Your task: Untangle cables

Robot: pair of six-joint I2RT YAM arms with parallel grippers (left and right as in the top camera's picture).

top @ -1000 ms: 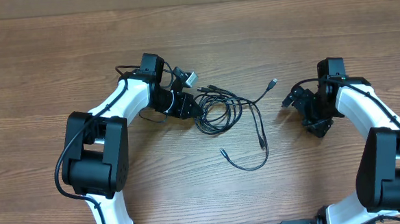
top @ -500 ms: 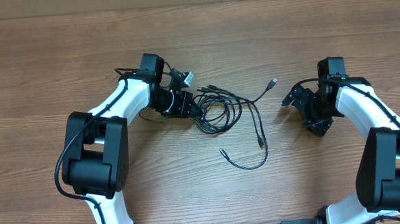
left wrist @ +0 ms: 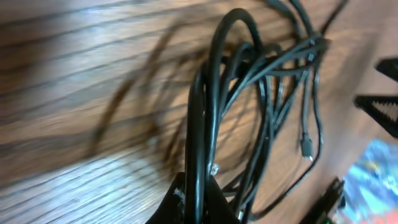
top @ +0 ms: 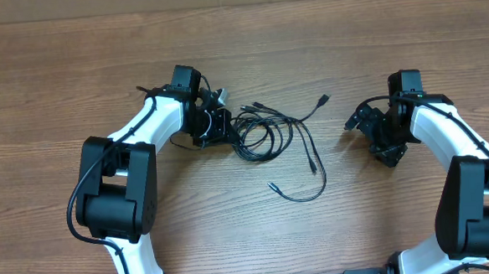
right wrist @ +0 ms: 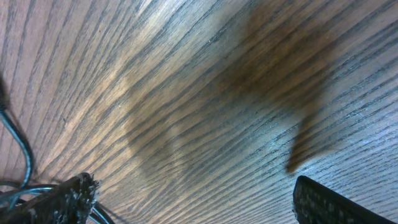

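The cables lie as a loose black tangle on the wooden table between the two arms. One plug end reaches out to the right and another end trails toward the front. My left gripper sits at the tangle's left edge. In the left wrist view, the left gripper is shut on two or three black strands of the cables, which loop away from it. My right gripper stands open to the right of the tangle, clear of it. Only wood shows between the right gripper's fingers.
In the right wrist view a thin black cord curves along the left edge. Both arm bases stand at the table's front edge. Bare wood stretches across the back of the table.
The left gripper has drawn back to the left and tilted, dragging the tangle with it. The right-hand plug end has slid left and slightly back. The right arm has not moved.
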